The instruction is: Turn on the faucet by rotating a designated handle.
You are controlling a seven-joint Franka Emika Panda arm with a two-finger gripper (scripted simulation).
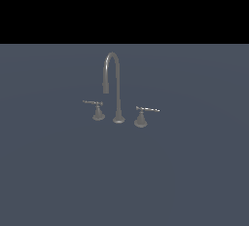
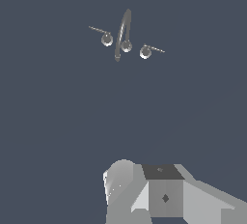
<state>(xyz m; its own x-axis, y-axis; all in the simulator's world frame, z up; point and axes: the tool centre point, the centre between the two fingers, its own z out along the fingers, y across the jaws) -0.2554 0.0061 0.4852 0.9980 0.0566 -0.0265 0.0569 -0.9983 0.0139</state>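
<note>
Slate-blue desk (image 1: 58,181) fills the lower part of the exterior view, with plain black behind its far edge; the faucet (image 1: 115,86) stands well back from the near edge, toward the far edge and about midway between the side edges. Its thin gooseneck spout rises upright from a round foot and curves over toward the exterior view's left, the tip hanging downward above the desk. The handle (image 1: 97,109) sits on its cone base just beside the spout foot on that same side, apart from it; its short dull lever lies roughly level, its long axis running along the far edge, the free end pointing toward the exterior view's left edge. The other handle (image 1: 142,115) stands on the opposite side of the foot, its longer bright-tipped lever pointing toward the exterior view's right edge; the two levers point away from each other.

From the wrist view the faucet (image 2: 124,35) and the handle (image 2: 104,35) appear far off; the pale grey body of the tool (image 2: 164,194) is well apart from them, touching nothing; its fingers are out of sight, so whether they are apart or together I cannot tell.
</note>
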